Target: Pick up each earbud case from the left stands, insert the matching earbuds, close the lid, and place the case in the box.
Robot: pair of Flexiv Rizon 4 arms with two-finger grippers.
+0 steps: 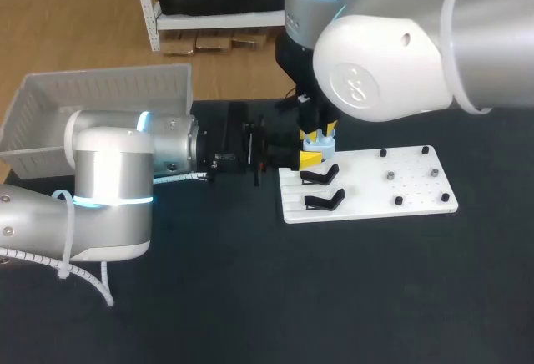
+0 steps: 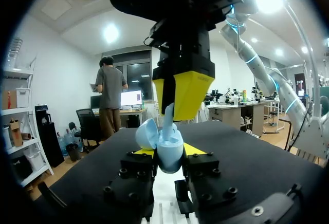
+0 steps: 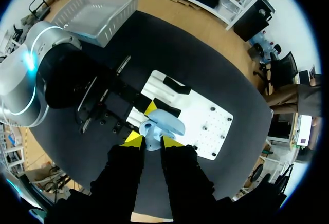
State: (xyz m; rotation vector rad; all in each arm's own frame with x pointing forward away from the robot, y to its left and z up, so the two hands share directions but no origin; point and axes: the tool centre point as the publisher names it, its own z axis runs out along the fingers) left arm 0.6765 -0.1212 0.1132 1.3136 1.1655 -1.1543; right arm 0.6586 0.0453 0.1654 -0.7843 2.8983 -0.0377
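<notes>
Two grippers: both meet over the edge of the white board (image 1: 392, 184) that faces the left arm.
Earbud case: the light blue earbud case (image 2: 169, 158) stands upright above that board edge. Its lid (image 2: 146, 132) is swung open to one side and its mouth faces up.
Left gripper: the left gripper (image 2: 169, 151) lies level and reaches in sideways. Its fingers are narrowly parted and clamp the case body from two sides.
Right gripper: the right gripper (image 2: 185, 96) points straight down, directly above the case. Its tips are almost together, pinching what looks like an earbud (image 2: 168, 117).
Key relation: the earbud's long axis is vertical and its lower end is at the open mouth, just beside the lid. The case lies straight below the right fingers.
Judged step: seating the earbud, which calls for a plumb descent. Whether it has bottomed out cannot be told.
Box: the white basket (image 1: 100, 101) sits well apart from the board, beyond the left arm.
</notes>
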